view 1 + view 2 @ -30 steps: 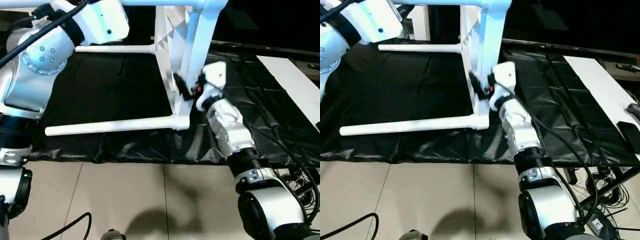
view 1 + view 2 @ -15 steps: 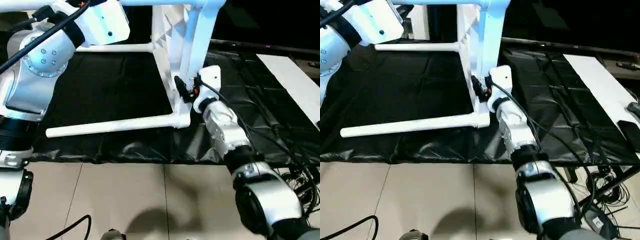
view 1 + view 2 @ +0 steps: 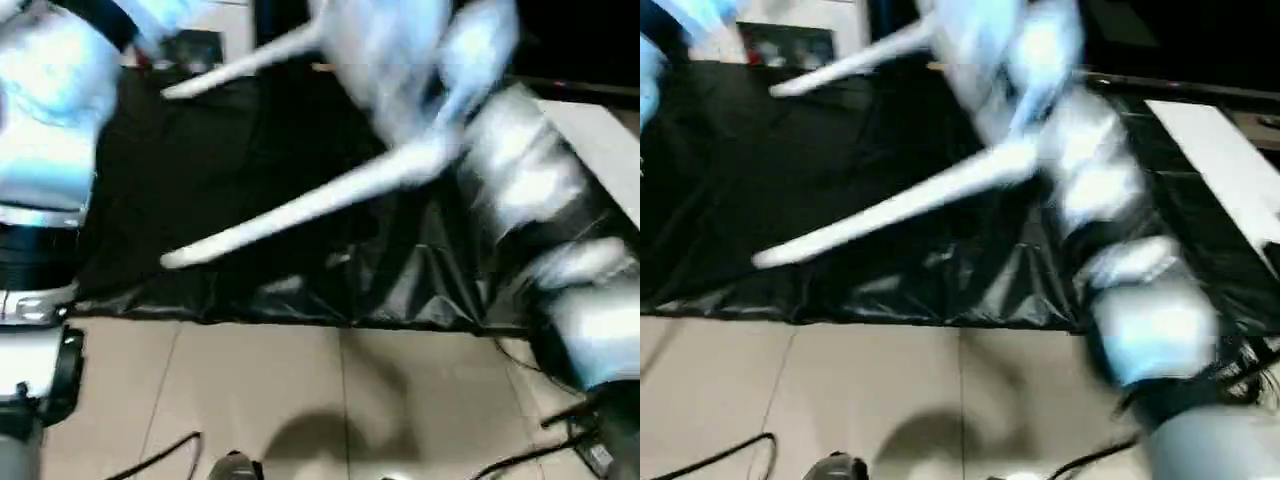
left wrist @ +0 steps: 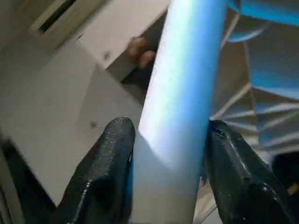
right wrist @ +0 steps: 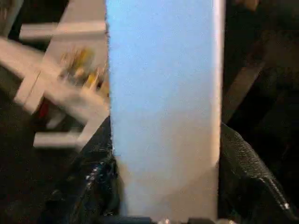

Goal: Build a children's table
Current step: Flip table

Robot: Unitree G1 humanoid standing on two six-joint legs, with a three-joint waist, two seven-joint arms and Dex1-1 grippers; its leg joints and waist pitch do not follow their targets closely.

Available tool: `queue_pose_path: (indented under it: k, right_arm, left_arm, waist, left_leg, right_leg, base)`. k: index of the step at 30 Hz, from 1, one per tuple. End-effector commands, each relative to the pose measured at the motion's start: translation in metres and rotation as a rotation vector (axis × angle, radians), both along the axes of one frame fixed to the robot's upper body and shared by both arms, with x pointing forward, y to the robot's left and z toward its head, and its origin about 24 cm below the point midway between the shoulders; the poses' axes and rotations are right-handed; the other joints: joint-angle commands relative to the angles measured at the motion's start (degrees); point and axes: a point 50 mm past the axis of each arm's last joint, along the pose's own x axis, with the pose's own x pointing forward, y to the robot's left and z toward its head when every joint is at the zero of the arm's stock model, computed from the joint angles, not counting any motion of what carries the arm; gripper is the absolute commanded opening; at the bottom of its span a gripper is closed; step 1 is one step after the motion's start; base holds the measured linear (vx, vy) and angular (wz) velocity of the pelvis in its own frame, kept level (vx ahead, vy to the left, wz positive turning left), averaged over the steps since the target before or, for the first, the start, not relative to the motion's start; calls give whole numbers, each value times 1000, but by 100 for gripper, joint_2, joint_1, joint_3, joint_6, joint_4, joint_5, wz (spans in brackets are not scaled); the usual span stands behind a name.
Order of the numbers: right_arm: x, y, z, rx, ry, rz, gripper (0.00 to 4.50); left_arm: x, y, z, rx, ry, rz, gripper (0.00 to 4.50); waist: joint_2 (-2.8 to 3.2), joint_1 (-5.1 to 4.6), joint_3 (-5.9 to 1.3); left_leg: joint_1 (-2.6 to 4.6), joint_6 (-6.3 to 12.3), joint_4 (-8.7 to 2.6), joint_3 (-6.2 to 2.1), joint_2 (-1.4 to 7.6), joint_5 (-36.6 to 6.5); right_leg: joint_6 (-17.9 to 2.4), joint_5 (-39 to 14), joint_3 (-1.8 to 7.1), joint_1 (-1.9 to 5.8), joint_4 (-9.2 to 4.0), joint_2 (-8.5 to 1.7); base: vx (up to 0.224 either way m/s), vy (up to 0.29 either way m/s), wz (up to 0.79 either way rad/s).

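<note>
The children's table (image 3: 390, 60) is tipped in mid-air over the black sheet and looks smeared by motion. Its near leg (image 3: 300, 205) slants down to the left, and a farther leg (image 3: 240, 65) runs the same way behind it. In the left wrist view my left gripper (image 4: 168, 172) is shut on a white tube leg (image 4: 182, 93), with a black finger (image 4: 100, 177) pressed on each side. In the right wrist view my right gripper (image 5: 166, 177) is shut on a flat white panel (image 5: 163, 93) of the table. My right forearm (image 3: 520, 190) reaches up to the tabletop.
A black crinkled sheet (image 3: 250, 170) covers the work surface, and its front edge hangs above the tiled floor (image 3: 300, 400). A white board (image 3: 1230, 170) lies on the sheet at the right. Cables (image 3: 150, 455) trail on the floor. White cabinet panels (image 4: 70, 107) stand behind the left gripper.
The table has tipped: its tabletop end rose, so the legs now slant down to the left instead of lying level. My right gripper has closed on the flat panel.
</note>
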Motion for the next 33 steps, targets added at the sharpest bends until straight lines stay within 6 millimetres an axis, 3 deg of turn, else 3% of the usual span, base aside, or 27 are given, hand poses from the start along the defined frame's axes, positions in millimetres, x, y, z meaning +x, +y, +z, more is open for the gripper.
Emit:
queue_pose_path:
  k: [1, 5, 6, 7, 10, 12, 13, 15, 17, 19, 26, 30, 33]
  right_arm:
    - [-8, -60, 23, 104, -55, -154, 225]
    - [-11, -58, 40, -21, -32, -70, 225]
    - [-10, -56, 39, -57, -15, -54, 225]
    - [-10, -52, 35, -120, 5, -27, 225]
    - [-8, -45, 29, -145, 28, 11, 225]
    - [-8, -39, 24, -173, 40, 56, 225]
    - [-8, -37, 22, -185, 43, 78, 268]
    - [-8, -32, 20, -201, 39, 103, 278]
    - [-8, -29, 18, -205, 42, 123, 303]
    - [-8, -27, 17, -206, 44, 139, 320]
    - [-12, -25, 20, -137, -9, 200, 379]
    - [-16, -29, 29, 5, -48, 261, 409]
    - [-22, -50, 36, 255, -106, 275, 442]
  left_arm:
    - [16, 54, -48, -231, 238, 191, 220]
    - [19, 49, -71, -283, 326, 169, 204]
    - [19, 48, -73, -285, 330, 168, 200]
    - [21, 47, -75, -288, 338, 169, 197]
    - [23, 45, -75, -293, 345, 174, 194]
    - [24, 45, -75, -295, 348, 179, 190]
    - [24, 45, -76, -301, 351, 183, 189]
    - [24, 45, -76, -305, 359, 188, 189]
    - [24, 46, -76, -315, 363, 197, 186]
    - [24, 47, -77, -321, 365, 204, 186]
    - [25, 45, -80, -299, 355, 198, 175]
    - [25, 42, -77, -276, 321, 155, 175]
    - [25, 41, -80, -251, 317, 128, 175]
  waist:
    - [-50, -37, -389]
    - [-72, -46, -379]
    - [-86, -55, -375]
    - [-126, -45, -342]
    - [-113, -54, -331]
    - [-117, -63, -342]
    - [-121, -67, -347]
    - [-132, -71, -357]
    - [-139, -103, -342]
    - [-142, -155, -372]
    - [-128, -201, -368]
    - [-126, -157, -417]
    - [-137, -115, -435]
  left_leg:
    - [218, -35, -263, 8, 92, -883]
    - [251, -319, -306, -40, 117, -1554]
    - [251, -343, -310, -50, 119, -1643]
    - [282, -358, -311, -43, 109, -1976]
    - [280, -411, -333, -75, 109, -2218]
    - [277, -462, -345, -93, 112, -2297]
    - [280, -470, -344, -96, 110, -2324]
    - [290, -453, -334, -93, 108, -2410]
    - [248, -415, -342, -102, 86, -2425]
    - [215, -415, -348, -120, 91, -2206]
    - [260, -416, -338, -130, 105, -2483]
    - [263, -355, -342, -131, 125, -2268]
    - [236, -253, -316, -107, 135, -1777]
  right_leg:
    - [-1113, -216, 179, 174, -333, -210]
    - [-944, -843, 154, 146, -395, -213]
    - [-930, -901, 147, 149, -399, -207]
    - [-842, -1300, 158, 94, -458, -215]
    - [-735, -1741, 157, 78, -498, -251]
    - [-714, -1720, 147, 76, -497, -247]
    - [-721, -1671, 146, 72, -492, -244]
    - [-737, -1667, 145, 66, -486, -243]
    - [-741, -1717, 137, 85, -491, -232]
    - [-785, -1606, 123, 124, -476, -249]
    - [-850, -1795, 121, 56, -517, -251]
    - [-987, -1111, 115, 84, -455, -243]
    - [-1107, -418, 109, 107, -374, -223]
  base:
    - [0, 0, 0]
    - [0, 0, 0]
    - [0, 0, 0]
    - [0, 0, 0]
    - [0, 0, 0]
    - [0, 0, 0]
    - [0, 0, 0]
    - [0, 0, 0]
    - [0, 0, 0]
    - [0, 0, 0]
    - [0, 0, 0]
    - [0, 0, 0]
    - [0, 0, 0]
